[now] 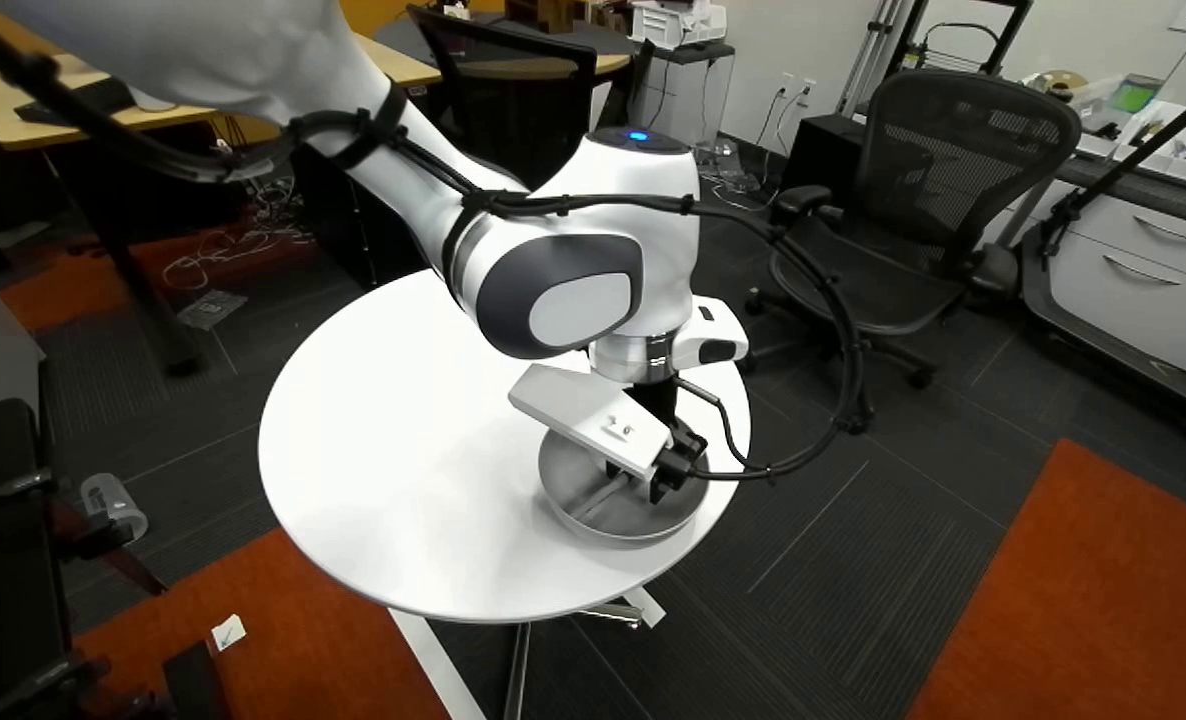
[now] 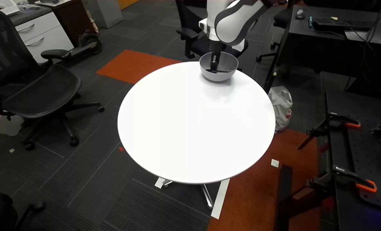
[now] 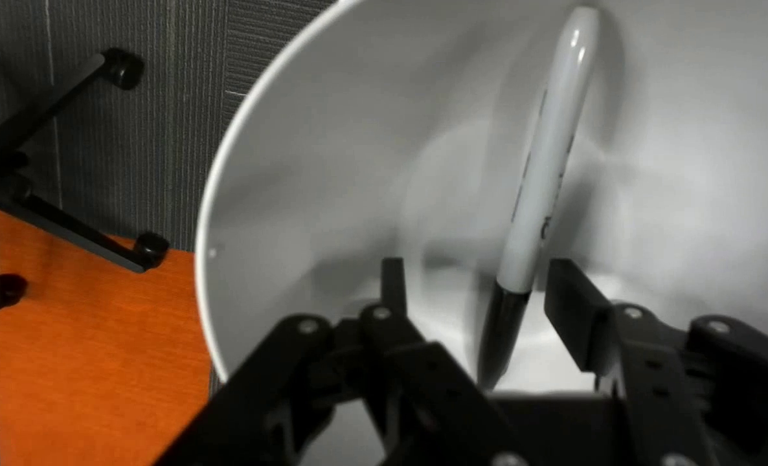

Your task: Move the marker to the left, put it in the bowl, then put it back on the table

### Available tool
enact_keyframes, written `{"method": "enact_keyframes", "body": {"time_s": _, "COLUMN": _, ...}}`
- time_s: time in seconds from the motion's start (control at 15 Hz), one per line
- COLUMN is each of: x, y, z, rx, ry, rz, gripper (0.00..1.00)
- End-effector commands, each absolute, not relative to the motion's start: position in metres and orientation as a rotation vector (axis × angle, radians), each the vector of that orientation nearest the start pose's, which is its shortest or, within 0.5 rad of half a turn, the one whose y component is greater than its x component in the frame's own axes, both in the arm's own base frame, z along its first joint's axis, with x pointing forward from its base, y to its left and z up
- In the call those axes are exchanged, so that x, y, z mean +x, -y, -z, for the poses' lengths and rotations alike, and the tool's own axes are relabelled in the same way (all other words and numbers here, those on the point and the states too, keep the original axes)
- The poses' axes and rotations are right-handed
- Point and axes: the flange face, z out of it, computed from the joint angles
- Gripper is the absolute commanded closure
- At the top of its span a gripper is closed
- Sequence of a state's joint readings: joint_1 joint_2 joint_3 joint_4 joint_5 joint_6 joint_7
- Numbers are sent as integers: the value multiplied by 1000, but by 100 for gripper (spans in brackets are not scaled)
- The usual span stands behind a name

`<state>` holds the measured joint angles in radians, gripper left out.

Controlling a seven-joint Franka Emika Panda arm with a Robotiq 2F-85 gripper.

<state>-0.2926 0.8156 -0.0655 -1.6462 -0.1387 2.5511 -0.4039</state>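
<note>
The marker lies inside the bowl. In the wrist view the marker (image 3: 542, 175) has a pale body and a dark end, and it runs lengthwise between the fingers. It also shows faintly in an exterior view (image 1: 601, 497). The grey bowl (image 1: 565, 475) stands near the edge of the round white table (image 1: 403, 470); the bowl (image 2: 217, 77) and table (image 2: 193, 128) show in both exterior views. My gripper (image 3: 478, 279) points down into the bowl, its fingers apart on either side of the marker's dark end, with gaps visible at both sides. The gripper (image 2: 214, 67) is partly hidden by the bowl's wall.
The bowl's rim (image 3: 210, 200) surrounds the gripper. An office chair (image 1: 953, 200) stands beyond the table, and another chair (image 2: 42, 83) shows in an exterior view. A black desk with orange-tipped clamps (image 2: 367, 185) stands beside the table.
</note>
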Motion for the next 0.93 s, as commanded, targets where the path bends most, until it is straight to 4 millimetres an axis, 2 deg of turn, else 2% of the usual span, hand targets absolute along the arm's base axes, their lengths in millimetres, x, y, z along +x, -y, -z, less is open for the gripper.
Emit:
{"method": "enact_keyframes", "body": {"time_s": 0.0, "x": 653, "y": 239, "z": -146, "rx": -3273, "ry": 278, "rz": 99, "gripper": 73}}
{"method": "enact_keyframes", "body": {"time_s": 0.27, "x": 655, "y": 237, "z": -146, "rx": -3276, "ry": 279, "rz": 97, "gripper": 100}}
{"method": "enact_keyframes", "body": {"time_s": 0.47, "x": 656, "y": 234, "z": -152, "rx": -3303, "ry": 246, "rz": 116, "gripper": 96}}
{"method": "enact_keyframes", "body": {"time_s": 0.87, "x": 646, "y": 201, "z": -211, "rx": -3404, "ry": 171, "rz": 330, "gripper": 96}}
